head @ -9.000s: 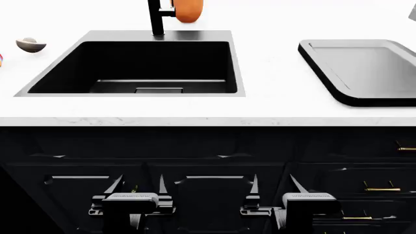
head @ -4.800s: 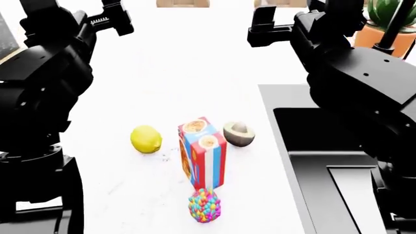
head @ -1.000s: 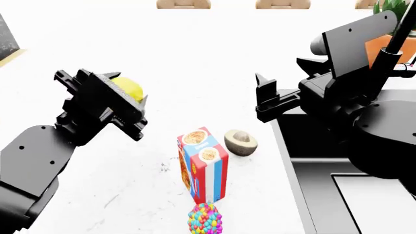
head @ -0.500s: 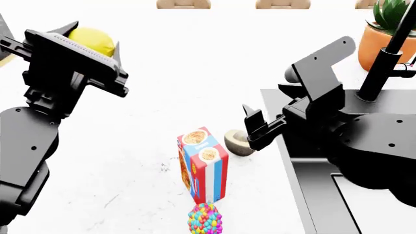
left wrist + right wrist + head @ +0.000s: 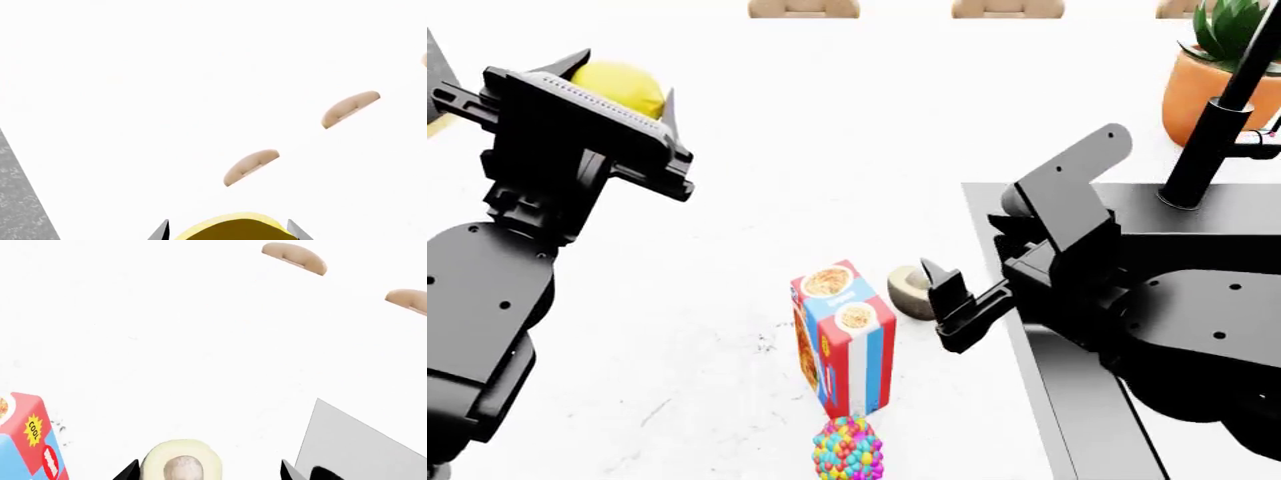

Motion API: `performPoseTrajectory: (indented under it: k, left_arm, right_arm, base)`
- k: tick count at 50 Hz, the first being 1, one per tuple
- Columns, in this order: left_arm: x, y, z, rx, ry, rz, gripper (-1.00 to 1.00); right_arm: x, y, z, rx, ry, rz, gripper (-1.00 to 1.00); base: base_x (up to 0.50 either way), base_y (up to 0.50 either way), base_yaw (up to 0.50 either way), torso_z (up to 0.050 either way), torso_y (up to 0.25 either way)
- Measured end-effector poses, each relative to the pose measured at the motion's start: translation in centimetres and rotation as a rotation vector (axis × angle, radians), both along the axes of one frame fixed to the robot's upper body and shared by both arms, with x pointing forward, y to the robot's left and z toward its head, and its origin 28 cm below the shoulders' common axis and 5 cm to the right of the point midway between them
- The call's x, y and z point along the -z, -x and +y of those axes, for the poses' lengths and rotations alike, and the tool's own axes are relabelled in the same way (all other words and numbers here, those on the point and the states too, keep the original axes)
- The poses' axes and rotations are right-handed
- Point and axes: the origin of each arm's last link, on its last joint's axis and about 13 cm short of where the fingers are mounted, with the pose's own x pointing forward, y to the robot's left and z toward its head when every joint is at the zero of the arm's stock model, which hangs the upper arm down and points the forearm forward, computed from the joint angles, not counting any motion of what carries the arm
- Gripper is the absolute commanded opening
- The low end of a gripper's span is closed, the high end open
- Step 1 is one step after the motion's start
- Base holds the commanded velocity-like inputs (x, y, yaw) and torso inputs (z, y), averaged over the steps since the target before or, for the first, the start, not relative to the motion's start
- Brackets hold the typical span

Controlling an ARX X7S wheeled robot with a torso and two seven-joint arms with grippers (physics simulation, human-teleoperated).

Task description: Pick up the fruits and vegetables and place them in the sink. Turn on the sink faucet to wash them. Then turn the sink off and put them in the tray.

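Left gripper (image 5: 607, 85): I keep it raised at upper left of the head view, closed on the lemon (image 5: 621, 88); unchanged over the last half second.
Right gripper (image 5: 941, 300): it has dropped to centre frame; jaws spread either side of the avocado (image 5: 181, 462), not yet gripping.
Sink (image 5: 1068, 395): lower right; both fruits remain outside it.
Meaning: avocado grasp comes next.

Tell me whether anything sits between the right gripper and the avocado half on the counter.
Nothing visible does. The right gripper is right at the avocado half, whose cut face shows unobstructed between the fingertips in the right wrist view. The striped box stands on the avocado's far side, away from the gripper.
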Motion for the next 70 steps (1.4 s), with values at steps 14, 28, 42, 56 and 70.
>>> performPoseTrajectory:
  k: [14,28,42,56,70]
  left_arm:
    - [0.3,-0.1,-0.1,0.002,0.001,0.008,-1.0]
    - [0.5,-0.1,-0.1,0.0,0.002,0.013,-1.0]
    - [0.6,-0.2,-0.1,0.001,-0.001,0.018,-1.0]
    - [0.8,-0.2,0.0,-0.002,-0.004,0.024,-1.0]
    - [0.9,-0.2,0.1,-0.002,-0.003,0.031,-1.0]
  right_arm:
    - [1.1,-0.2,0.3,-0.028,0.012,0.035,1.0]
    - [2.1,-0.6,0.6,-0.047,0.022,0.064,1.0]
    - [3.1,-1.2,0.9,-0.047,0.038,0.088,1.0]
    - [4.1,-2.0,1.5,-0.053,0.045,0.113,1.0]
    - [5.1,-2.8,2.1,-0.048,0.06,0.138,1.0]
  base:
    - [0.0,0.0,0.0,0.0,0.0]
    - [0.0,0.0,0.0,0.0,0.0]
    - [0.0,0.0,0.0,0.0,0.0]
    - [0.0,0.0,0.0,0.0,0.0]
    - [0.0,0.0,0.0,0.0,0.0]
